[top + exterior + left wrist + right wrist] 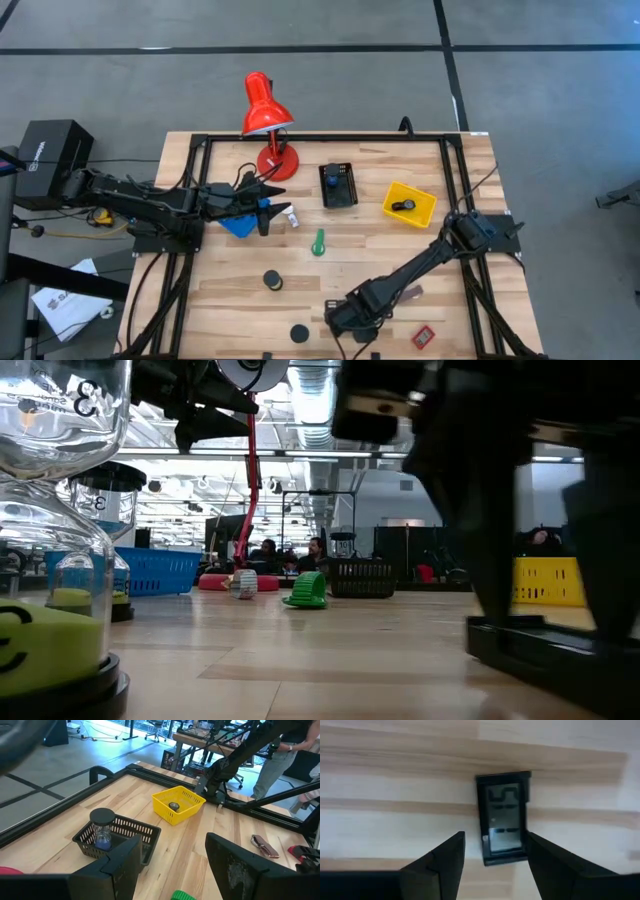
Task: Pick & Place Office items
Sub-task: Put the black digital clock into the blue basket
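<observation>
My right gripper points down near the table's near edge. It is open, a finger on either side of a black rectangular piece with a grey screen that lies flat on the wood. I cannot tell whether the fingers touch it. My left gripper is open with nothing between its fingers, hovering level at the left above the blue bin. On the table lie a green piece, a white tube, two black-topped sand timers, a brown piece and a red tag.
A red desk lamp stands at the far edge. The black bin holds a sand timer. The yellow bin holds a small black thing. A black metal frame rims the table. People show in the room beyond.
</observation>
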